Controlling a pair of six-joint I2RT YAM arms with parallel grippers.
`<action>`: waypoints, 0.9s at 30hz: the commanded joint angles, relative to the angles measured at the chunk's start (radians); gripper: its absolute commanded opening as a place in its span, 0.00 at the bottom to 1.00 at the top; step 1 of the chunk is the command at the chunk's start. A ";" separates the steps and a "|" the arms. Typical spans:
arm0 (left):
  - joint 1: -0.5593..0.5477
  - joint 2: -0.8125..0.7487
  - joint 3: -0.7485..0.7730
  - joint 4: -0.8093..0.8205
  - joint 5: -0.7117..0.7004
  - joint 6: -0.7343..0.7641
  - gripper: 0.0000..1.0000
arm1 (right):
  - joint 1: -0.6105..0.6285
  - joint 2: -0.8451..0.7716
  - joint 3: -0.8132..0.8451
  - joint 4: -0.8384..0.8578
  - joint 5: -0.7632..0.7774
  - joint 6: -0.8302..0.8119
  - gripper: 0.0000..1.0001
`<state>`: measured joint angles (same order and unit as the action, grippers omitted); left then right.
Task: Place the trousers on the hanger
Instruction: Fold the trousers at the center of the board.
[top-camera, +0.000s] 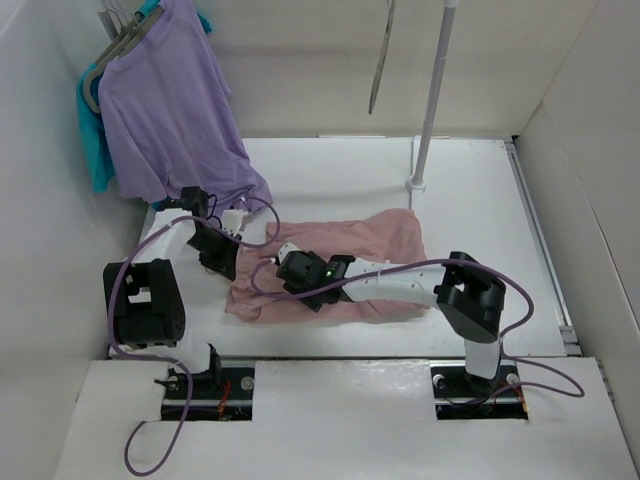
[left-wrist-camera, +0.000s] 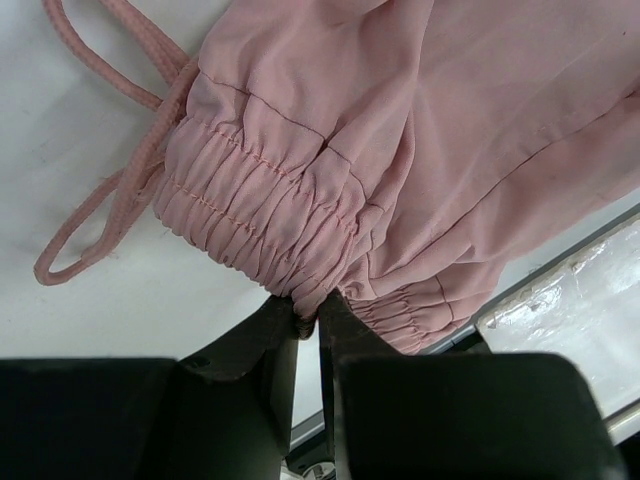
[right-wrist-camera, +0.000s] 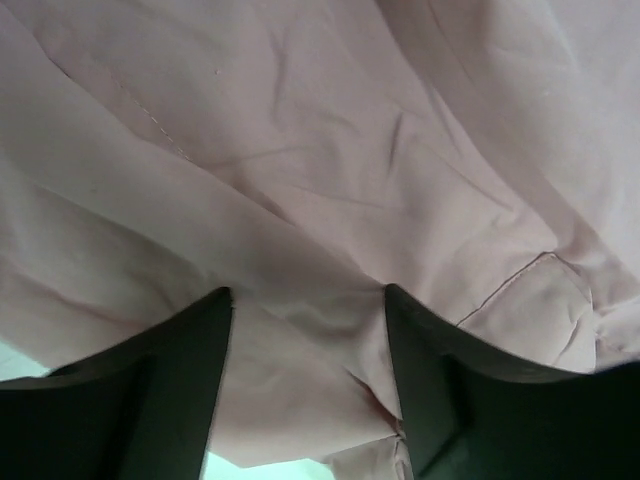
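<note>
The pink trousers (top-camera: 350, 262) lie crumpled across the middle of the table. My left gripper (top-camera: 228, 262) is at their left end, shut on the gathered elastic waistband (left-wrist-camera: 290, 240); its jaws (left-wrist-camera: 308, 318) pinch a fold of it, and the drawstring (left-wrist-camera: 110, 200) loops out on the table. My right gripper (top-camera: 292, 270) is low over the trousers just right of the left one. Its jaws (right-wrist-camera: 308, 300) are open, their tips pressed on the pink cloth (right-wrist-camera: 330, 160). The thin grey hanger (top-camera: 380, 60) hangs at the top centre, far from both grippers.
A white pole (top-camera: 432, 90) stands on a round foot at the back of the table. A purple shirt (top-camera: 165, 100) and a teal shirt (top-camera: 95, 130) hang on thicker hangers at the back left, close to the left arm. White walls enclose the table.
</note>
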<state>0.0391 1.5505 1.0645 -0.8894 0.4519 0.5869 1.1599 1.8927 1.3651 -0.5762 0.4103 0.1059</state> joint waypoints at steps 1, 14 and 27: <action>-0.005 -0.024 0.034 -0.042 0.027 0.007 0.00 | 0.007 0.009 0.012 0.016 0.025 -0.031 0.63; -0.005 -0.044 0.328 -0.246 -0.059 0.090 0.00 | 0.007 -0.107 0.020 -0.114 0.209 0.092 0.00; -0.211 -0.174 -0.016 -0.246 -0.183 0.235 0.13 | 0.037 -0.303 -0.182 -0.088 -0.161 0.022 0.00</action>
<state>-0.1497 1.4296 1.1046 -1.0843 0.3290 0.7326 1.1919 1.6039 1.2144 -0.6209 0.3725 0.1673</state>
